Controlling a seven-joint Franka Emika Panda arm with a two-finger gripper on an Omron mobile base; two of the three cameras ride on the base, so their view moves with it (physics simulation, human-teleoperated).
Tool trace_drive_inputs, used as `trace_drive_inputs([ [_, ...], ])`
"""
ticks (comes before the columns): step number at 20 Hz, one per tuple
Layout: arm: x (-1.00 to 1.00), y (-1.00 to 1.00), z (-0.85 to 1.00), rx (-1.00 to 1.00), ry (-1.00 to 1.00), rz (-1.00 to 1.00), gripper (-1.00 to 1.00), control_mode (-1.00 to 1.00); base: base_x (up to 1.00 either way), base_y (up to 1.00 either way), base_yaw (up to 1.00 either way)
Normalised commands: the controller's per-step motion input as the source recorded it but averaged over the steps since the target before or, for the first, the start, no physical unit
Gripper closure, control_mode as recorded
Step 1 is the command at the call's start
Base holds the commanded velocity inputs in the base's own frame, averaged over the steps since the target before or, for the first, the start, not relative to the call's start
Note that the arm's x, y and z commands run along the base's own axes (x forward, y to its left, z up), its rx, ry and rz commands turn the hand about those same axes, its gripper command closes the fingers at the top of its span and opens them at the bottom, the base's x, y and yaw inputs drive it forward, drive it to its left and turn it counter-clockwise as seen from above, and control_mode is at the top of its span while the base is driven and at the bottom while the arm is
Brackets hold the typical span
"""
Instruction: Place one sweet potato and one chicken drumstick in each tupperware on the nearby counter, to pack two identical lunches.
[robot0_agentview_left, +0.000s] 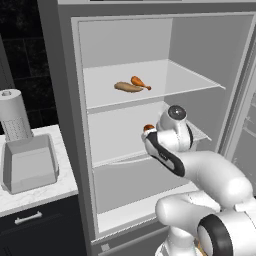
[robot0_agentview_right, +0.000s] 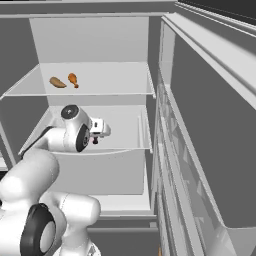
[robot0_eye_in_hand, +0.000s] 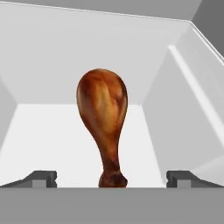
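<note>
A brown chicken drumstick (robot0_eye_in_hand: 103, 127) lies on the fridge's middle shelf, its thin bone end toward me. My gripper (robot0_eye_in_hand: 111, 179) is open, one dark fingertip (robot0_eye_in_hand: 41, 178) on each side of that bone end, neither touching it. From the left base view the drumstick's orange top (robot0_agentview_left: 148, 128) peeks over my hand. On the upper shelf a sweet potato (robot0_agentview_left: 127, 87) lies beside another chicken drumstick (robot0_agentview_left: 140, 82); both also show as sweet potato (robot0_agentview_right: 57, 82) and drumstick (robot0_agentview_right: 73, 79). One light-grey tupperware (robot0_agentview_left: 30, 162) sits on the white marble counter (robot0_agentview_left: 50, 192) left of the fridge.
The fridge's side walls (robot0_agentview_left: 65, 100) and shelf edges (robot0_agentview_left: 150, 100) close in around my arm. The open fridge door (robot0_agentview_right: 200, 150) stands along the right. A grey cylinder (robot0_agentview_left: 12, 117) stands behind the tupperware. Black cabinets with a silver handle (robot0_agentview_left: 27, 217) sit under the counter.
</note>
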Motion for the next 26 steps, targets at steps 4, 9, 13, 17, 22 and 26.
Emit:
trace_drive_inputs([
  [4, 0.56, 0.13, -0.3, 0.0, 0.0, 0.0, -1.0, -1.0, 0.0, 0.0, 0.0],
  [9, 0.47, 0.0, -0.45, 0.0, 0.0, 0.0, 1.0, -1.0, 0.0, 0.0, 0.0],
  [13, 0.14, 0.07, -0.49, 0.0, 0.05, 0.0, 1.0, -1.0, 0.0, 0.0, 0.0],
  [17, -0.5, 0.0, -0.04, 0.0, 0.01, 0.0, 1.0, -1.0, 0.0, 0.0, 0.0],
  [22, -0.99, -0.01, 0.51, 0.0, -0.04, 0.0, 1.0, -1.0, 0.0, 0.0, 0.0],
  [26, -1.0, -0.05, 0.71, 0.0, -0.03, 0.0, 1.0, -1.0, 0.0, 0.0, 0.0],
])
